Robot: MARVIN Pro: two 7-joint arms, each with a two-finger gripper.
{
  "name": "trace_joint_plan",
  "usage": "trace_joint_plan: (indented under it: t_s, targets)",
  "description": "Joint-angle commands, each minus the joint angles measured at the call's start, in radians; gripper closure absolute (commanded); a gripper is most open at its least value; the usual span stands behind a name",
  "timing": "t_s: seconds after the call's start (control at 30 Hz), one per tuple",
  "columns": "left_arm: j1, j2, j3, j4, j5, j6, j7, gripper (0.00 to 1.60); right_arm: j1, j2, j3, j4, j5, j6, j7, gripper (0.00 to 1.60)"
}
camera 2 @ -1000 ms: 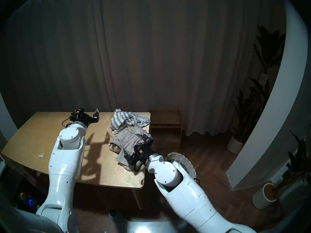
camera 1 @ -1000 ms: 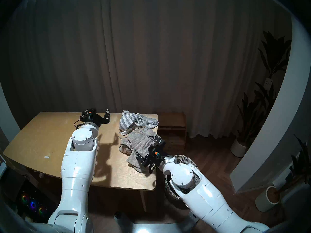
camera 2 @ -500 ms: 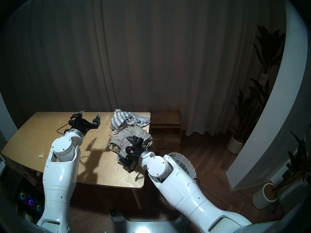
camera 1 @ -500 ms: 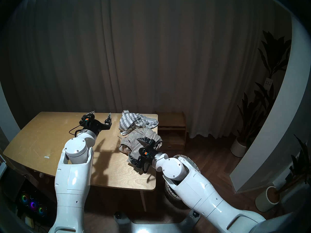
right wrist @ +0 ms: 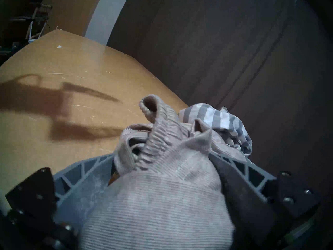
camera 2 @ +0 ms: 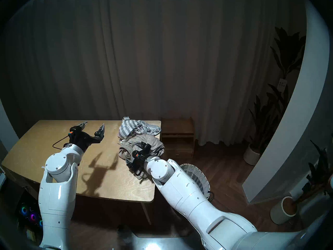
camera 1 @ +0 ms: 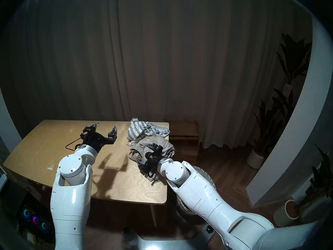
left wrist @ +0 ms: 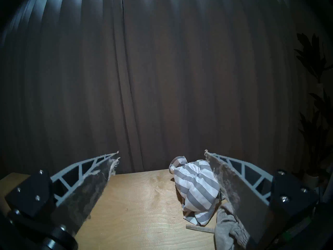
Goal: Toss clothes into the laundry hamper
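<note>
The beige-grey knit top [camera 1: 163, 145] lies bunched at the table's right edge, with the grey-and-white striped cloth [camera 1: 142, 131] just behind it. My right gripper [camera 1: 144, 154] is shut on the knit top; in the right wrist view its fingers [right wrist: 86, 173] bend around the bunched knit [right wrist: 162, 199]. My left gripper [camera 1: 106, 124] is open and empty above the table, left of the striped cloth [left wrist: 196, 182]. The wicker hamper [camera 2: 196, 173] stands on the floor by the table's right side, mostly hidden under my right arm. The black piece is not in view.
The wooden table [camera 1: 54, 136] has bare room on its left half. A low wooden shelf unit [camera 1: 183, 136] stands behind the table's right corner. White plant pots [camera 1: 254, 159] [camera 1: 288, 213] stand at the right. A curtain hangs behind.
My right gripper moved in over the knit top and closed its fingers around it, bunching the cloth. My left arm drew back toward me and to the left, still open.
</note>
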Motion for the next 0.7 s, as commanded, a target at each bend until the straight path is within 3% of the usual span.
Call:
trace_joint_plan:
  t_s: [0.0, 0.13, 0.33, 0.67]
  targets:
    - [0.013, -0.007, -0.019, -0.071, -0.015, 0.012, 0.003, 0.0, -0.017, -0.02, 0.029, -0.038, 0.051, -0.092, -0.026, 1.6]
    - [0.013, -0.01, -0.022, -0.068, -0.021, 0.015, 0.003, 0.0, -0.036, -0.034, 0.072, -0.119, 0.106, -0.105, -0.041, 1.6]
    - [0.019, -0.017, -0.012, -0.082, -0.028, 0.015, -0.007, 0.0, -0.025, -0.06, 0.156, -0.165, 0.178, -0.13, -0.11, 1.6]
    - [0.021, -0.032, 0.024, -0.069, -0.037, 0.024, -0.025, 0.0, 0.047, -0.019, 0.344, -0.267, 0.265, -0.161, -0.235, 1.6]
